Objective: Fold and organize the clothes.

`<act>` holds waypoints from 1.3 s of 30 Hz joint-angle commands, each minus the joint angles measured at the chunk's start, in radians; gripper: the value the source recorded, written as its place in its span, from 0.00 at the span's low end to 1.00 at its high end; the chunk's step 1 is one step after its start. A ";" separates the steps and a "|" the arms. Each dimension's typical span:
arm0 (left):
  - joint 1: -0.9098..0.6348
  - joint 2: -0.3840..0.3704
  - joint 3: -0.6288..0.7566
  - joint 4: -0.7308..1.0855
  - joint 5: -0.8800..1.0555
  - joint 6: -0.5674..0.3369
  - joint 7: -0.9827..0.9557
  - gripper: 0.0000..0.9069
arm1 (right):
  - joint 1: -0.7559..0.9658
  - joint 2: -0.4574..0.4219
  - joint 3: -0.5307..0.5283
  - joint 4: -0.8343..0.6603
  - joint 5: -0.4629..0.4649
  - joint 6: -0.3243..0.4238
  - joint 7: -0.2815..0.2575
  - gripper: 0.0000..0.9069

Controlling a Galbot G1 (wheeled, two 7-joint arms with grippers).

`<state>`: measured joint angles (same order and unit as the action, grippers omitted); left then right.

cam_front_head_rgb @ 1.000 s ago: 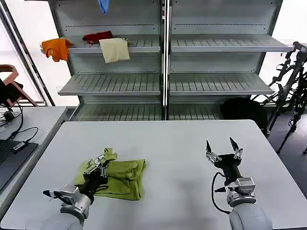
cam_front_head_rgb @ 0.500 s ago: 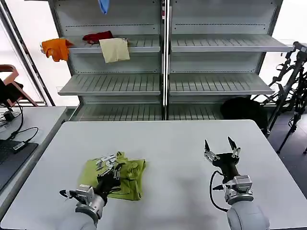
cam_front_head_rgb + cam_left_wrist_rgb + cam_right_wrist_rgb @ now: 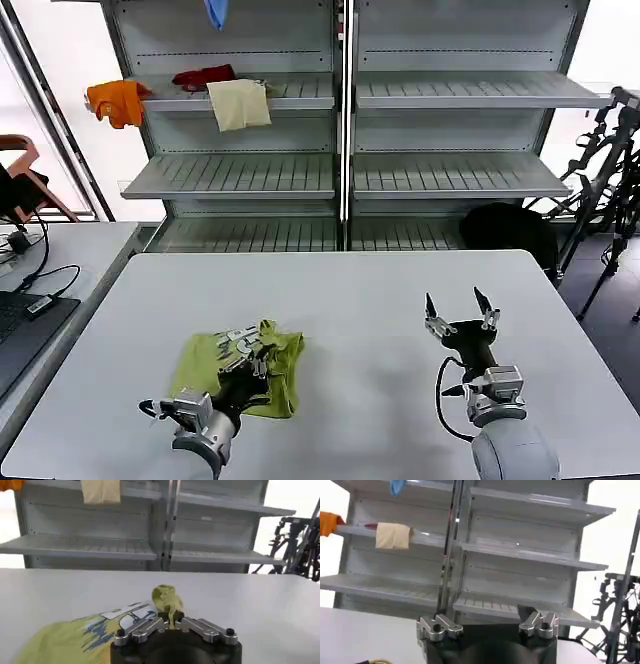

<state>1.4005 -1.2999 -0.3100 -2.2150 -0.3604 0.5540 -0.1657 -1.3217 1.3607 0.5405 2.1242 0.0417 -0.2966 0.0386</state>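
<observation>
Lime yellow-green t-shirt [image 3: 205, 362] bunched on table's left-front, white-and-blue graphic up, 1 fold raised.

A white table [image 3: 400, 300] fills the foreground; behind it stands grey metal shelving [image 3: 345, 130]; on its upper left shelf lie an orange cloth [image 3: 117, 101], a red cloth [image 3: 203, 75] and a cream-yellow cloth [image 3: 239, 103] hanging over the edge; a blue cloth [image 3: 216, 11] hangs above; a laptop [image 3: 25, 325] sits on a side table at left
</observation>
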 commanded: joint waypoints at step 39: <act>0.028 0.128 -0.581 0.081 -0.300 -0.179 0.207 1.00 | 0.003 -0.007 0.000 -0.023 -0.004 0.005 -0.011 1.00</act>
<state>1.4196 -1.2730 -0.5143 -2.2007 -0.4653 0.3325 -0.0575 -1.3204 1.3544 0.5413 2.1016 0.0368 -0.2915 0.0279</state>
